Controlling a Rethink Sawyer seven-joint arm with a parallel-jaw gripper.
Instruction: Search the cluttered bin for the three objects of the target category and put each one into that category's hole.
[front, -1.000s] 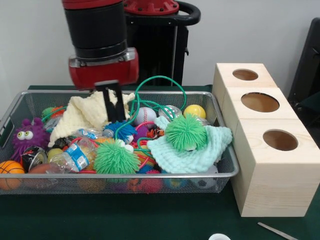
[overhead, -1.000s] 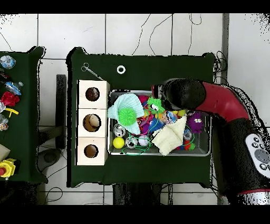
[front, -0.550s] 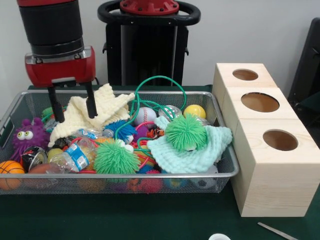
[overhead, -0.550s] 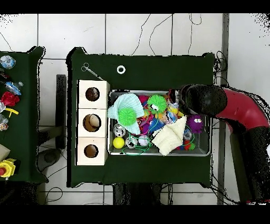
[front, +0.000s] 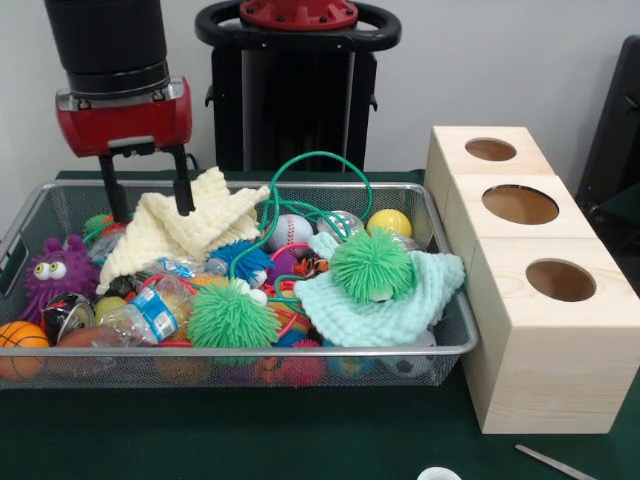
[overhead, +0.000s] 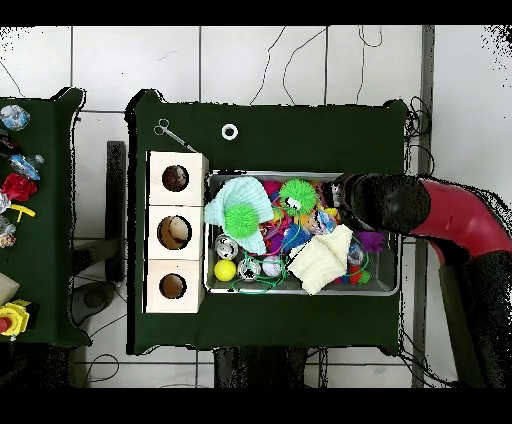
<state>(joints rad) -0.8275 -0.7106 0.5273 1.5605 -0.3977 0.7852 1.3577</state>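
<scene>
Bin (front: 440, 345), centre-left of your front view, holds the clutter: you can count two green spiky balls (front: 371, 264), two cloths (one cream (front: 185, 230), one mint (front: 385, 305)), one baseball (front: 290, 231), one yellow ball (front: 389, 222), one purple monster (front: 55, 268) and one orange ball (front: 20, 342). Three holes (front: 520, 204) sit in the wooden boxes (front: 545, 350) at right. At upper left, your gripper (front: 146, 197) hangs with its fingers spread wide and empty, tips just above the cream cloth.

I've got the bin (front: 440, 345) packed edge to edge, green cord (front: 318, 160) looping up over the middle, cream cloth (front: 180, 232) heaped under my open end effector (front: 146, 196); clear air above the box (front: 530, 270) holes.
</scene>
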